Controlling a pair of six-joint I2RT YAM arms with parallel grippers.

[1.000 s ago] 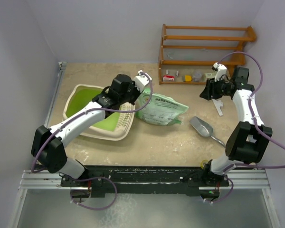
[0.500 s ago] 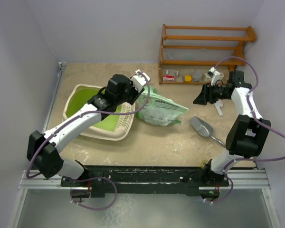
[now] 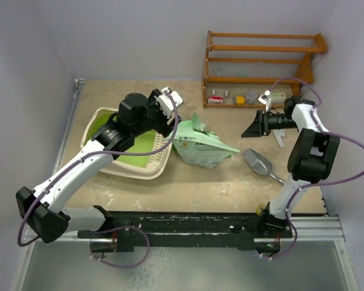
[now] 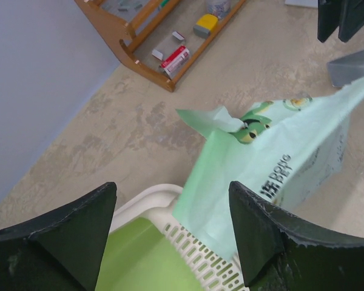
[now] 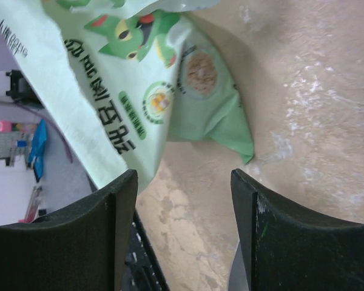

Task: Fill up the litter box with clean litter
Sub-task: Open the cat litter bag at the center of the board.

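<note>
Bright, even overhead light; soft shadows, sharp focus.

— What's on the table (image 3: 218, 185)?
— It has a mottled beige top. On the left sits the litter box (image 3: 139, 174), cream rim, green inside. Just right of it is a light green printed bag (image 3: 203, 147), one edge lying over the box's slotted end.
— And further right?
— A metal scoop (image 3: 258, 161), apart from the bag. Far right stands a wooden rack (image 3: 264, 77) with small items on its bottom shelf.

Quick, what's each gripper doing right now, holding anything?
Left gripper: open, holding nothing.
Right gripper: open, holding nothing.
</note>
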